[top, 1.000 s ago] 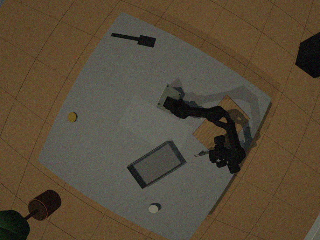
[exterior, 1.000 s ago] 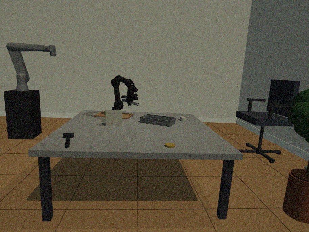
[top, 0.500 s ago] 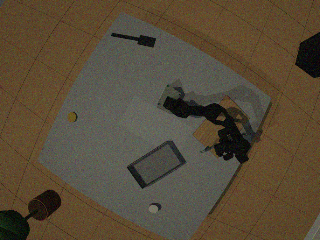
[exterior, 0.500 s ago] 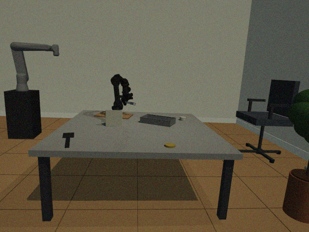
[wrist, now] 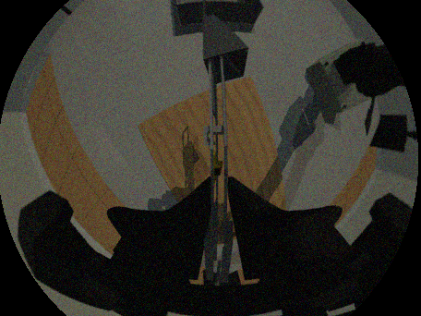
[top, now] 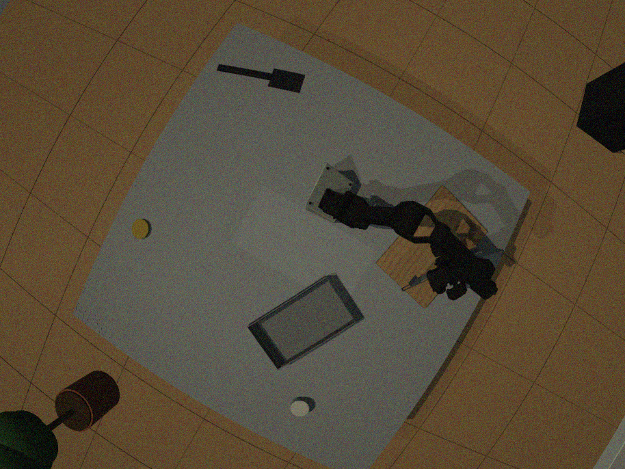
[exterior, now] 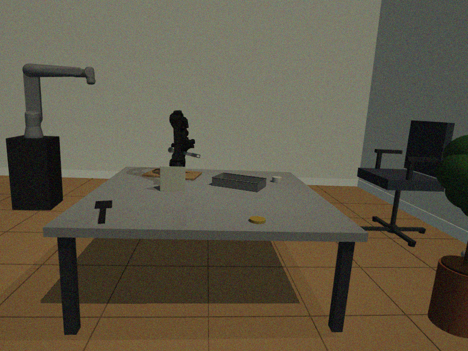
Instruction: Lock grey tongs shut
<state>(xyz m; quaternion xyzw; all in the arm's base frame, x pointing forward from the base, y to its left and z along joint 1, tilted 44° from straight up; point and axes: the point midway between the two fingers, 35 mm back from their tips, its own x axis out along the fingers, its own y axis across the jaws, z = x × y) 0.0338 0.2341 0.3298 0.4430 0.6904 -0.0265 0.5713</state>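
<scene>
The grey tongs hang above the wooden board, not touching it. My gripper is shut on them. In the exterior view they lie nearly level, the left end slightly higher. In the wrist view their two arms run nearly parallel with a narrow gap. Whether the hinge lock is engaged cannot be seen. The tongs' shadow falls on the board. The roasting tin stands apart from the board and the tongs are off it.
A pale upright plate stands near the arm's base. A white cylinder stands beyond the tin. A yellow disc and a black paddle-shaped thing lie farther off. The table edge is close beyond the gripper.
</scene>
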